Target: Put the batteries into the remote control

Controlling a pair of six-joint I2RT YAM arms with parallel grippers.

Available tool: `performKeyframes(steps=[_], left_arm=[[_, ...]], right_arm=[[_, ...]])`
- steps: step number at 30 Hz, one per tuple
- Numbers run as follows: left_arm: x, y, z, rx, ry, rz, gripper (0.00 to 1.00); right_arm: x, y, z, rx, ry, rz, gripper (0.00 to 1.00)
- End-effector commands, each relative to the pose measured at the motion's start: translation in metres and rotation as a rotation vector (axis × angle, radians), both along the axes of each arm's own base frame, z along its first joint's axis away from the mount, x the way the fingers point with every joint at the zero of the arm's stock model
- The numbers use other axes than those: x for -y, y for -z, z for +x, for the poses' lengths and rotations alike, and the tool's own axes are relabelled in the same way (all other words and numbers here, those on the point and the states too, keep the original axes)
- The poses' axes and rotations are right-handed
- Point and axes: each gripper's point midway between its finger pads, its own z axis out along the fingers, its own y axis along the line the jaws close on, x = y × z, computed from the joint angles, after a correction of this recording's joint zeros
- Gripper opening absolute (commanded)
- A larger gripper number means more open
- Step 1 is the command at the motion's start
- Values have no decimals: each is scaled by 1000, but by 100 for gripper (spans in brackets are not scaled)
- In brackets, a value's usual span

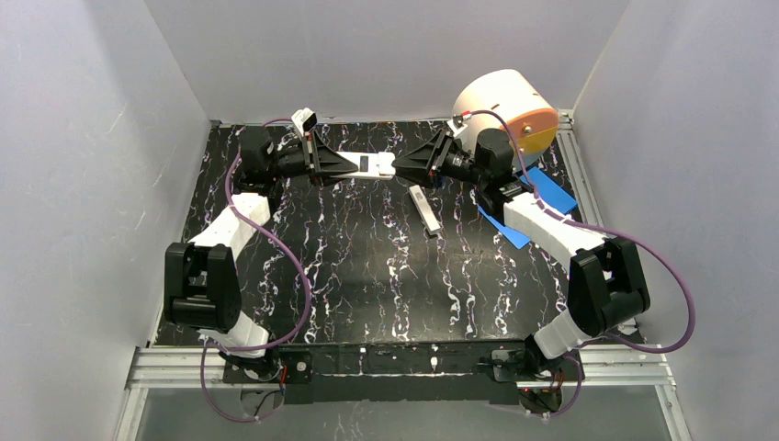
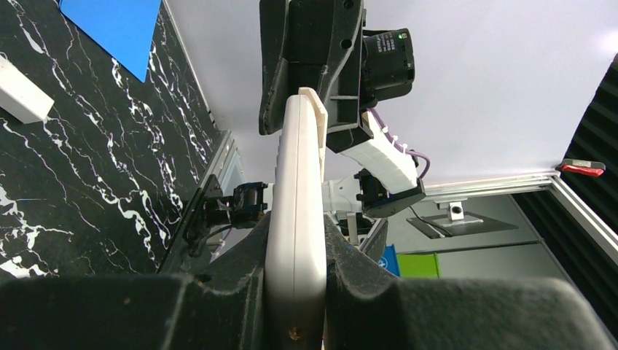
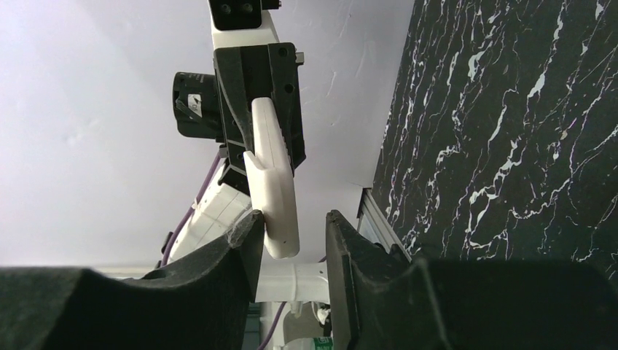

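black marbled counter (image 1: 367, 276) lies under the remote control (image 1: 377, 164), held aloft and clamped in the left hand (image 1: 347, 163). the right hand (image 1: 401, 167) has its fingers apart around the other end.

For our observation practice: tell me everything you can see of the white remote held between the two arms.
The remote is a long, slim white bar, plastic by its look, with a small dark recess on top. It hangs level above the table. The left gripper clamps one end; the other end sits between the right gripper's open fingers.
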Motion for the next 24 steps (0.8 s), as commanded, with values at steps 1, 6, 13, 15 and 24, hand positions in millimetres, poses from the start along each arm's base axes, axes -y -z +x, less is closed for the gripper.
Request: performKeyframes(steps=[1,6,13,15,24], left_arm=[[1,-6,-4,34,28,-4,0],[2,-6,-3,31,27,-4,0],[2,-4,-2,27,29,-3,0],[2,-4,-1,28,28,-3,0],[3,-7,-3,41,36,-5,0]], right_arm=[[-1,-17,-1,83,-19,-4,47],[-1,-22,-2,113,-25,8,53],[-4,-29,1,145,-19,22,60],[-6,-28,3,149,-18,19,60],[-15,-13,10,160,-18,-56,57]])
